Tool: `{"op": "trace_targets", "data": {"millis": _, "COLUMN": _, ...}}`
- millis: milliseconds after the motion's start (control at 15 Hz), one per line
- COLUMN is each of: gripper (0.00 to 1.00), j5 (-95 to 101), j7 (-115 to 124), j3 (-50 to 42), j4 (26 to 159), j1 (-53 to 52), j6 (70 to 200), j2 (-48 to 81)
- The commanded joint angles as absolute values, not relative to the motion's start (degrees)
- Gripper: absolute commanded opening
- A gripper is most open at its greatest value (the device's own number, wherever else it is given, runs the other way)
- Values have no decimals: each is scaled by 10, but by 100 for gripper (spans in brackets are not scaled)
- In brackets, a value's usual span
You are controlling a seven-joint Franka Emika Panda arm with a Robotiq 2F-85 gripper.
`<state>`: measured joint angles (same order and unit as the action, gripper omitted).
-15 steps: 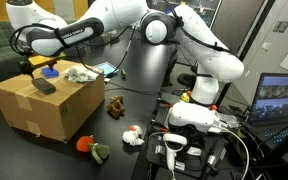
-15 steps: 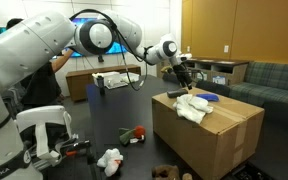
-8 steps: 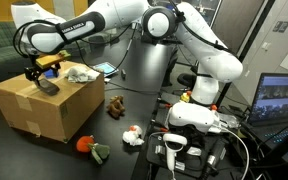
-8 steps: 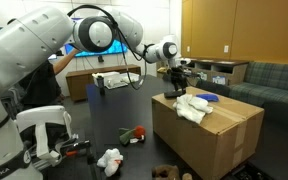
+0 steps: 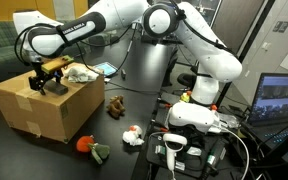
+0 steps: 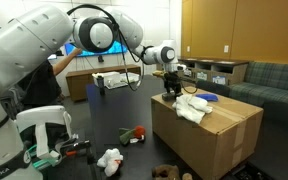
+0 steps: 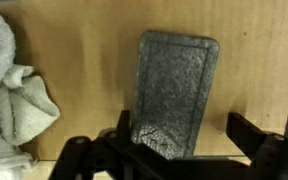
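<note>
A dark grey flat rectangular block lies on top of a cardboard box; the box also shows in the other exterior view. My gripper is open and low over the block, with one finger on each side. The left finger is at the block's edge and the right finger stands apart from it. In both exterior views the gripper is down at the box top. A white crumpled cloth lies beside the block on the box.
A blue object lies on the box beyond the cloth. A brown plush, a white toy and a red-and-green toy lie on the dark table. A laptop screen and a sofa stand nearby.
My gripper has moved down and across the box top, to around the dark block. The block has shifted a little; the cloth has not moved.
</note>
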<state>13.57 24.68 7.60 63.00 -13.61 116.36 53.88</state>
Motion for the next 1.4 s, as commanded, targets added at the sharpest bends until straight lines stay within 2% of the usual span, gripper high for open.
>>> {"op": "trace_targets", "data": {"millis": 0, "gripper": 75, "j5": 127, "j7": 224, "j3": 90, "j4": 664, "j1": -129, "j6": 1149, "j2": 514}}
{"op": "trace_targets", "data": {"millis": 67, "gripper": 73, "j5": 128, "j7": 223, "j3": 91, "j4": 668, "j1": -129, "j6": 1149, "j2": 511}}
{"op": "trace_targets", "data": {"millis": 133, "gripper": 66, "j5": 129, "j7": 221, "j3": 93, "j4": 671, "j1": -129, "j6": 1146, "j2": 507}}
{"op": "trace_targets", "data": {"millis": 400, "gripper": 34, "j5": 131, "j7": 213, "j3": 97, "j4": 685, "j1": -129, "j6": 1131, "j2": 483}}
{"op": "trace_targets", "data": {"millis": 800, "gripper": 31, "j5": 135, "j7": 202, "j3": 96, "j4": 749, "j1": -131, "j6": 1104, "j2": 419}}
{"op": "trace_targets", "data": {"millis": 933, "gripper": 31, "j5": 114, "j7": 194, "j3": 66, "j4": 784, "j1": -151, "j6": 1103, "j2": 386}}
{"op": "trace_targets", "data": {"millis": 1333, "gripper": 31, "j5": 109, "j7": 231, "j3": 62, "j4": 955, "j1": -159, "j6": 1109, "j2": 239}}
